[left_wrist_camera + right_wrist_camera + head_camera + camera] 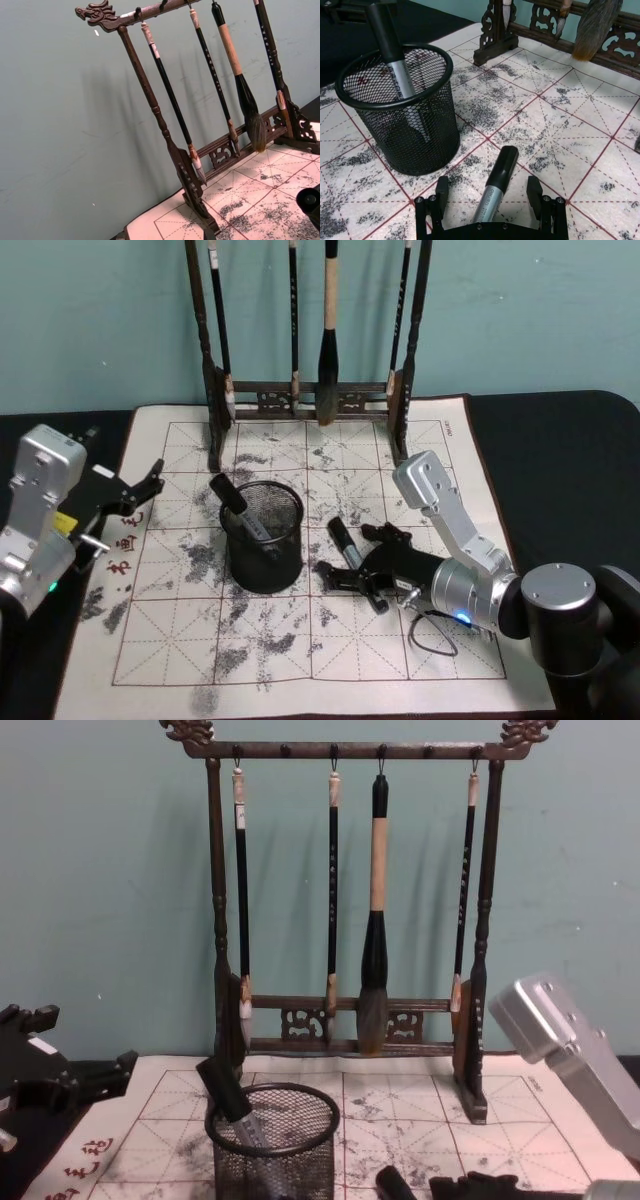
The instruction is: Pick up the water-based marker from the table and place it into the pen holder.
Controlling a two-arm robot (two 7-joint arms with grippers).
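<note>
A water-based marker (344, 540) with a black cap and grey barrel lies on the table's ink-stained grid cloth (450, 640), just right of the pen holder (263, 537). My right gripper (352, 558) is low over it and open. In the right wrist view the marker (496, 186) lies between the spread fingers (534, 188), which do not touch it. The black mesh pen holder (402, 112) stands upright with another marker (394, 64) leaning inside it. My left gripper (128, 508) hangs open at the cloth's left edge, holding nothing.
A tall dark wooden brush rack (310, 400) with several hanging brushes stands at the back of the cloth, also seen from the chest (350, 900) and the left wrist (200, 100). A teal wall rises behind it. Dark tabletop (570, 450) borders the cloth.
</note>
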